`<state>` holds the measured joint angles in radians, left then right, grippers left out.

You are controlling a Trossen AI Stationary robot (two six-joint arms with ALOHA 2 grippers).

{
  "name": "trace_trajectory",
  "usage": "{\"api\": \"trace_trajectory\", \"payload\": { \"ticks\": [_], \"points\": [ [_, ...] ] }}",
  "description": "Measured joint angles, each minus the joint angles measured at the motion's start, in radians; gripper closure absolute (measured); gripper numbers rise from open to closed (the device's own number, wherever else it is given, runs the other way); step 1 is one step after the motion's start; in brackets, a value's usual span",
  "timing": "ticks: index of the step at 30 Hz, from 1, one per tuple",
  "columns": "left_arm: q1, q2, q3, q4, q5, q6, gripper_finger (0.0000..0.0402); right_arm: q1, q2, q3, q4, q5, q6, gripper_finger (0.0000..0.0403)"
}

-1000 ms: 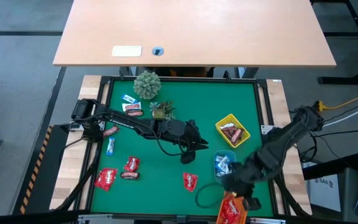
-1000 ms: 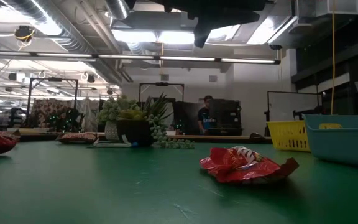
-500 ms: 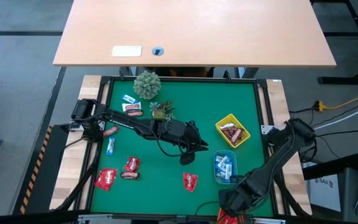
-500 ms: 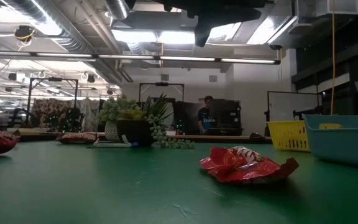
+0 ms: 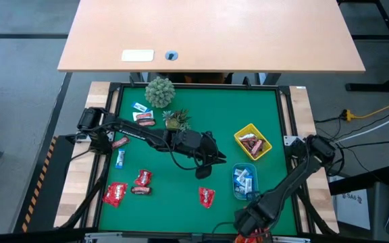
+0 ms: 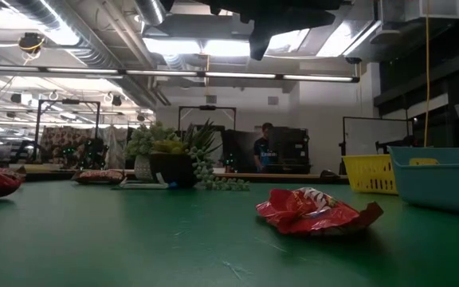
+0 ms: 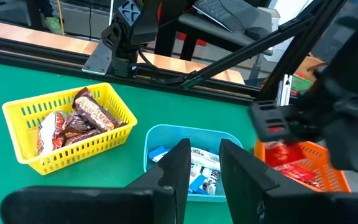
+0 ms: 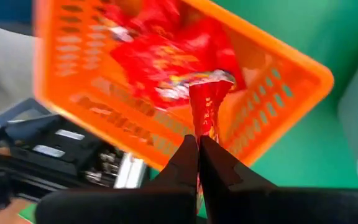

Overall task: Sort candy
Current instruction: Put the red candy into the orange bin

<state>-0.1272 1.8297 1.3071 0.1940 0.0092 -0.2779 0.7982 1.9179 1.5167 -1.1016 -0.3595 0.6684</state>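
Observation:
My right gripper (image 8: 197, 142) hangs at the table's near right edge (image 5: 250, 229), shut on a shiny red candy packet (image 8: 205, 102) above the orange tray (image 8: 272, 99), which holds more red packets. My left gripper (image 7: 205, 149) hovers over the table's middle (image 5: 208, 162), open and with nothing between its fingers. Red packets (image 5: 114, 194), (image 5: 143, 178), (image 5: 206, 196), maroon bars (image 5: 140, 190) and blue-and-white wrappers (image 5: 120, 159) lie flat on the green mat. The yellow tray (image 5: 252, 142) holds brown bars. The blue tray (image 5: 243, 181) holds blue-and-white sweets. My right gripper pinches the red packet by one narrow end (image 8: 202, 127) between its two fingers. The fingers come from above, slanting steeply down. The packet hangs below them over the orange tray's inside, lifted clear of the mat.
Two small green plants (image 5: 159, 91), (image 5: 175, 119) stand at the mat's far left. A black frame (image 5: 282, 121) rims the mat. The three trays stand close together at the near right. In the low view a red packet (image 6: 313, 211) lies mid-mat.
My right gripper has sunk and gone toward the table's near edge with the red packet, tipping to point more steeply down, and now hangs over the orange tray. It has stayed shut.

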Motion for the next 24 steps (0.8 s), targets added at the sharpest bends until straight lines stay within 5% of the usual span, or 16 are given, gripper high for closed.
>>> {"api": "trace_trajectory", "payload": {
  "ticks": [15, 24],
  "points": [
    [0.041, 0.000, 0.000, 0.000, 0.000, 0.000, 0.0320, -0.054, -0.001, -0.073, -0.055, 0.152, -0.020, 0.0400],
    [0.063, 0.000, 0.000, -0.096, 0.000, 0.001, 0.0320, -0.080, -0.001, -0.073, -0.055, 0.109, -0.019, 0.0364]
  ]
}}
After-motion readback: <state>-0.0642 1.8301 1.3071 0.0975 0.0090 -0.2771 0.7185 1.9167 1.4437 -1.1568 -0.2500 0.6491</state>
